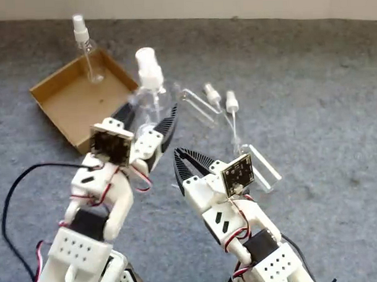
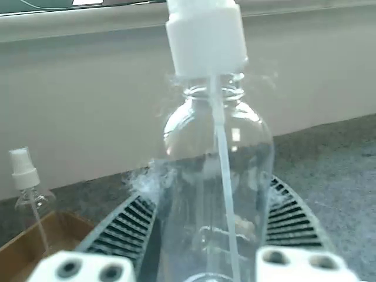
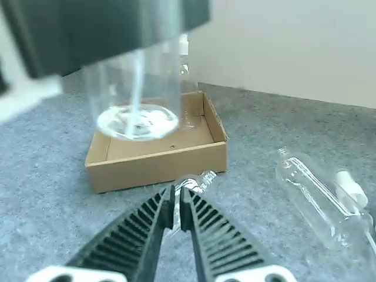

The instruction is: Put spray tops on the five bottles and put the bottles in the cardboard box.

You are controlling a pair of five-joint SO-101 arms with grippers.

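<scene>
High view: a clear plastic bottle (image 1: 153, 105) fitted with a white spray top (image 1: 147, 63) is held upright, gripped between the black ribbed fingers (image 2: 126, 226) of the left gripper (image 1: 147, 121). A shallow brown cardboard box (image 1: 63, 105) lies toward the far left corner of the grey carpeted counter (image 1: 310, 81). A second capped bottle (image 1: 89, 58) stands in the box's far corner. The right gripper (image 1: 178, 163) is placed near mid-counter, its fingers drawn together on nothing. Two uncapped clear bottles (image 1: 196, 102) (image 1: 264, 166) and two loose white spray tops (image 1: 211, 92) (image 1: 232, 103) are seen lying just right of the middle.
</scene>
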